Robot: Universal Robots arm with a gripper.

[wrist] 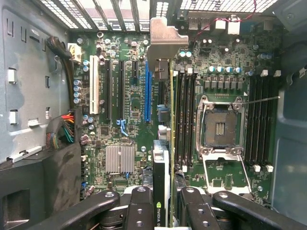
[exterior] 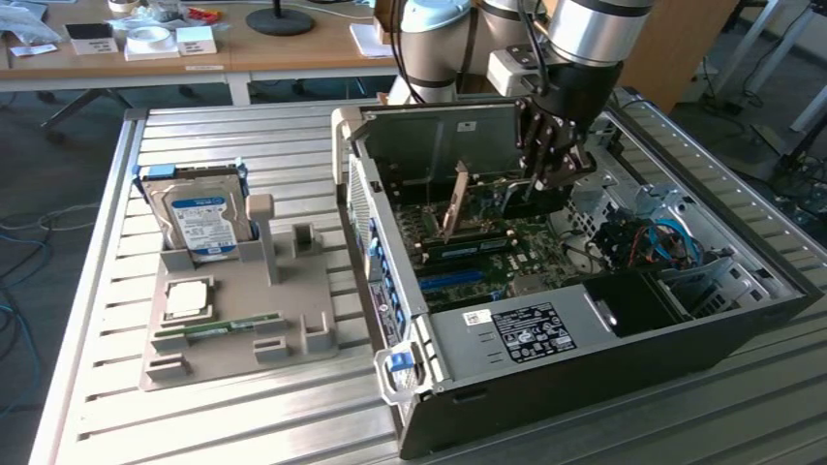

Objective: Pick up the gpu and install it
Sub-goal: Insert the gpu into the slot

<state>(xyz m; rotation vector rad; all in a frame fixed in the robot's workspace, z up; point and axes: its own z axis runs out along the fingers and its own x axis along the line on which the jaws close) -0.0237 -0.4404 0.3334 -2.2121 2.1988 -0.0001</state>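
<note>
The gpu (wrist: pixel 162 167) shows edge-on in the wrist view, a thin dark card with a green logo near the fingers and its metal end bracket (wrist: pixel 163 40) toward the case's rear slots. My gripper (wrist: pixel 163 203) is shut on it, one black finger (wrist: pixel 139 211) on each side. The card hangs over the motherboard, close beside the long blue slot (wrist: pixel 147 91); whether it touches the board I cannot tell. In the exterior view my gripper (exterior: pixel 553 174) reaches down into the open computer case (exterior: pixel 387 291), and the gpu (exterior: pixel 498 199) runs from it toward the case's rear wall.
On the exterior view's left a grey holder tray (exterior: pixel 239 339) carries a silver hard drive (exterior: pixel 203 218), a processor chip (exterior: pixel 190 297) and a green memory stick (exterior: pixel 220 327). Inside the case are an open processor socket (wrist: pixel 220 127), a heatsink (wrist: pixel 120 159), cable bundles (exterior: pixel 653 242) and a power supply (exterior: pixel 543 334).
</note>
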